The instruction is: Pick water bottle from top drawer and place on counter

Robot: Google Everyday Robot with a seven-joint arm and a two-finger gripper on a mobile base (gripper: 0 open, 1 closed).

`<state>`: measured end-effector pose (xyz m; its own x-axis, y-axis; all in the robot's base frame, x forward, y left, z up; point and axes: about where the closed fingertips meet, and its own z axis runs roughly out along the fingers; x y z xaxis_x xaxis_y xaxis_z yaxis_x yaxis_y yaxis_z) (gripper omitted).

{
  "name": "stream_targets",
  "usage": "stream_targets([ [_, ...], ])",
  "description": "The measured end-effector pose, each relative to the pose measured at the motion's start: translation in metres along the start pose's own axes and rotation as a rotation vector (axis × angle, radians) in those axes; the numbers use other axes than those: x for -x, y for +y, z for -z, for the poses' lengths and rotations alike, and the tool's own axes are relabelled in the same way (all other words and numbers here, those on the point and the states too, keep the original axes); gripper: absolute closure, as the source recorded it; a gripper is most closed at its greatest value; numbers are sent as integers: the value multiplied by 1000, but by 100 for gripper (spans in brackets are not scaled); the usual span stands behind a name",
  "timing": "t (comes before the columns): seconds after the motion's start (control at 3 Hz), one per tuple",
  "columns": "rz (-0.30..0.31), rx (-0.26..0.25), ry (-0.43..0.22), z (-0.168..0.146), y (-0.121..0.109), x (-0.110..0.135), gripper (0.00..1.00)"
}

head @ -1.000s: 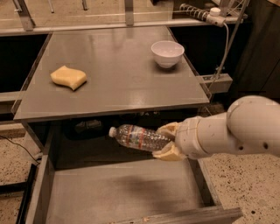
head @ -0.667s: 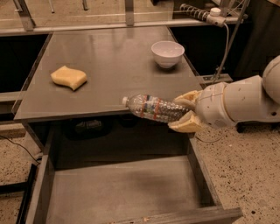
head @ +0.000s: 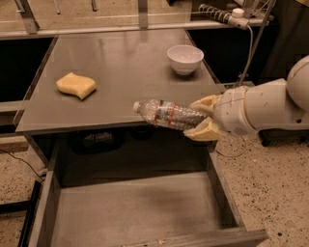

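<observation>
The water bottle is a clear ribbed bottle with a white cap and a red-banded label. It lies horizontal in the air, cap pointing left, over the front edge of the counter. My gripper comes in from the right and is shut on the bottle's base end, with tan fingers above and below it. The top drawer is pulled out below the counter, and its grey floor holds nothing.
A yellow sponge lies on the counter's left side. A white bowl stands at its back right. A white cable and fixture hang behind the counter at the right. Speckled floor lies to the right of the drawer.
My gripper has lifted the bottle from in front of the drawer opening up to the level of the counter's front edge.
</observation>
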<state>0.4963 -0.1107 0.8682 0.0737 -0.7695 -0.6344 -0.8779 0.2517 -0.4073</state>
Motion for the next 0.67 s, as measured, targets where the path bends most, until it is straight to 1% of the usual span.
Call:
stream_targets([
  [0.33,31,3,-37,-15,-24,9,100],
  [0.67,31,41,-89,-40,-55,16,100],
])
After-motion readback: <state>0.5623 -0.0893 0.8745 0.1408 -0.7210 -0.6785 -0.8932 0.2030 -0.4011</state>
